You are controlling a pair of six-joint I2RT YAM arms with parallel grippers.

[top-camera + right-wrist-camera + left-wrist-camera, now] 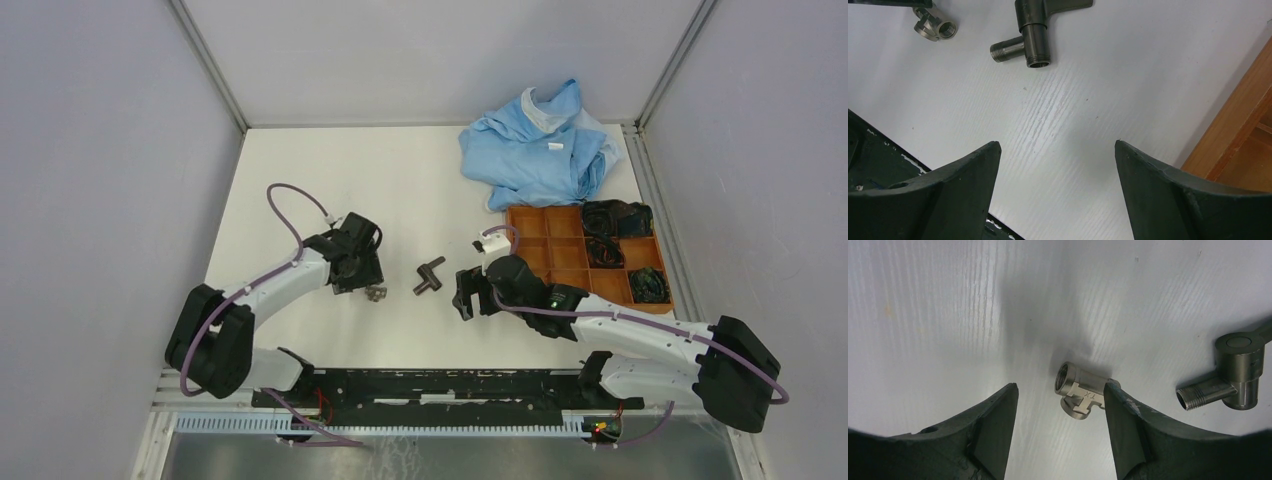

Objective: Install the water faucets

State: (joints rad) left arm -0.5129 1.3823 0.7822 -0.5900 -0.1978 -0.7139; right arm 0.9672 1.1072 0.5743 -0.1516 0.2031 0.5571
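Two water faucets pieces lie on the white table. The stubby silver fitting (pixel 376 293) (pixel 1080 392) lies below the fingers of my left gripper (pixel 366 284) (pixel 1060 386). That gripper is open: its right finger hovers over the fitting's end and the left finger stands well apart. To its right lies the darker T-shaped piece (pixel 429 276) (pixel 1238 375) (pixel 1035 30) with a threaded stub. My right gripper (pixel 468 296) (pixel 1058 142) hovers just right of the piece, open, over bare table. The right wrist view also has the silver fitting (pixel 935 25) at its top left.
An orange compartment tray (pixel 560 250) (pixel 1233 125) holding black coiled items sits behind the right gripper. A crumpled blue cloth (pixel 535 150) lies at the back right. Grey walls enclose the table on three sides.
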